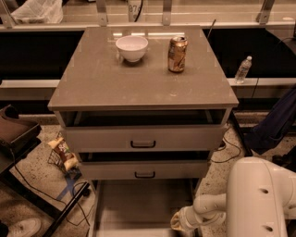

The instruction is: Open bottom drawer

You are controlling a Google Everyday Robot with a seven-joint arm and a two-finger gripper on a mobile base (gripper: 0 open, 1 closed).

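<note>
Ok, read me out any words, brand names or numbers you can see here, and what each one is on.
"87", perhaps a third digit: white tag behind the cabinet, only partly legible.
Soda can: print too blurred to read.
Snack bag on the floor: unreadable.
Water bottle: label too small.
Gripper, low by the pulled-out bottom drawer: no markings.

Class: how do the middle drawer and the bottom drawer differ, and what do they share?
The bottom drawer is pulled far out, pale floor exposed; the middle drawer is barely out, showing a dark slit. The middle drawer's front and handle show; the bottom drawer's do not. The gripper sits by the bottom drawer's right side. Both are pale grey.
</note>
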